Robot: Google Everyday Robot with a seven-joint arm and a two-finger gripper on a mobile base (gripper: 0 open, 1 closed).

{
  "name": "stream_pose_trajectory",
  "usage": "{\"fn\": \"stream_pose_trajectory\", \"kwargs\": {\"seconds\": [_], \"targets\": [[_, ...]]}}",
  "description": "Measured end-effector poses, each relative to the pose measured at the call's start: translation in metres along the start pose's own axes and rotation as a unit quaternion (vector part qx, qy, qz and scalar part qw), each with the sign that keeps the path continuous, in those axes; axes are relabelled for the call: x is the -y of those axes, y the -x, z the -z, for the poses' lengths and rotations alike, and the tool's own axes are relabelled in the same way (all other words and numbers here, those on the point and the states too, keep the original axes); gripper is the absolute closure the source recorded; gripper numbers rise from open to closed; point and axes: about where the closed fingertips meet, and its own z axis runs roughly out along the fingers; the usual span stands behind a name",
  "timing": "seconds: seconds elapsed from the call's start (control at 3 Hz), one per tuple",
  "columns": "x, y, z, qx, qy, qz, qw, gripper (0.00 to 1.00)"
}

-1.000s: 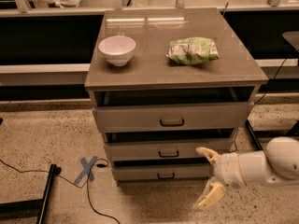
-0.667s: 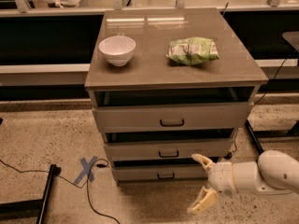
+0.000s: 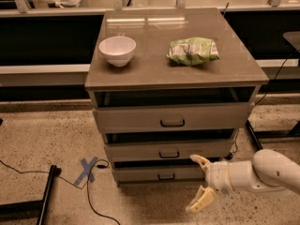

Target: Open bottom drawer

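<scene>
Cabinet [image 3: 173, 74] recorded at frame centre, with three grey-brown drawers stacked beneath its top. Bottom drawer [image 3: 140, 174] is found at the foot of the stack, at 6 o'clock from the mid drawer [image 3: 136, 152] and just above the speckled floor [image 3: 47, 139]. Its small dark loop handle [image 3: 166, 176] is set at the centre of the front. The front is seen tucked back under the drawer above and is judged not yet pulled out.

Gripper [image 3: 193, 184] is located low in the frame, at about 4 o'clock from the handle, near it but apart; no contact is seen. Jaws are spread wide and nothing is held. One tan finger [image 3: 200, 161] is raised toward 12 o'clock, roughly level with the drawer front; the other is dropped toward 6 o'clock, close to the floor. This one-above-the-other spread is judged to suit the horizontal handle bar, which could be straddled from above and below. White arm [image 3: 262, 172] is extended from the 3 o'clock edge and held low, presumably because the target is the lowest front.

Step in hand is judged to be the approach. A shift toward 10 o'clock would be needed before the handle could be closed on.

On the cabinet top, white bowl [image 3: 117, 49] at 10 o'clock and green bag [image 3: 192, 50] at 2 o'clock are noted, well apart from the work. Blue tape cross [image 3: 86, 169] is marked on the floor at 9 o'clock from the bottom drawer.
</scene>
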Motion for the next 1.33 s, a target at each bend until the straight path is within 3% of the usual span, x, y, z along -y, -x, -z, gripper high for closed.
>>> {"fn": "stream_pose_trajectory", "kwargs": {"seconds": [0.33,0.67,1.0,1.33], "targets": [[0.029,-0.026,-0.019,-0.031,0.016,0.047,0.9983,0.00],[0.054,-0.079,-0.033,-0.109,0.029,0.120,0.9864,0.00],[0.054,-0.079,-0.033,-0.109,0.029,0.120,0.9864,0.00],[0.062,-0.090,-0.042,-0.130,0.005,0.143,0.9811,0.00]]}}
